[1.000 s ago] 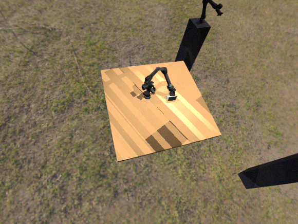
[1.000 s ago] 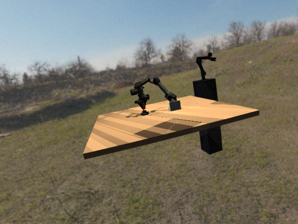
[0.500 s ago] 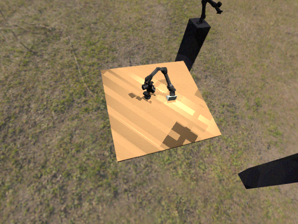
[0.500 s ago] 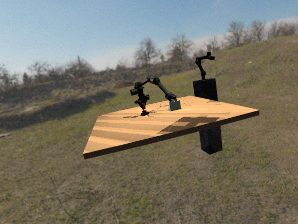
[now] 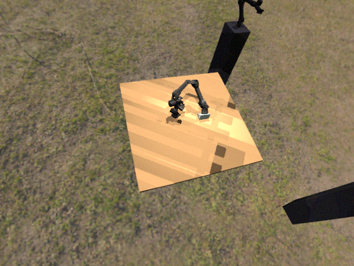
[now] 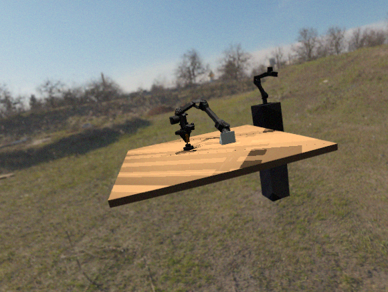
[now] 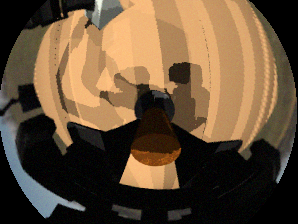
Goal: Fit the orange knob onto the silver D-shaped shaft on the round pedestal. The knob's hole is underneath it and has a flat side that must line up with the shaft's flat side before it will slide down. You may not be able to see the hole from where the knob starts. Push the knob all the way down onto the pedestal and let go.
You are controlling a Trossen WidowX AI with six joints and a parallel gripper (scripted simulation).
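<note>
The orange knob (image 6: 187,137) (image 7: 156,145) is pinched between the jaws of the gripper (image 6: 187,138) (image 7: 154,123), directly above the round pedestal (image 6: 188,147) (image 7: 155,104), which serves as the landmark here. In the wrist view the knob's narrower end points toward the pedestal and overlaps it; whether the two touch cannot be told, and the silver shaft is not discernible. The pedestal, dark in colour, stands on the wooden table (image 5: 171,152) (image 6: 150,181). Above the pedestal, the gripper points downward, and from it the black arm (image 5: 198,91) (image 6: 212,115) arches up and over to its mount, beside a pale grey block (image 5: 204,116) (image 6: 227,137) that sits on the table well apart from the pedestal. Farther from the pedestal, beyond the table's edge, a dark column (image 5: 229,46) (image 6: 267,117) carries a second black arm (image 5: 241,12) (image 6: 260,86). Grass surrounds the table, and bare trees line the horizon.
</note>
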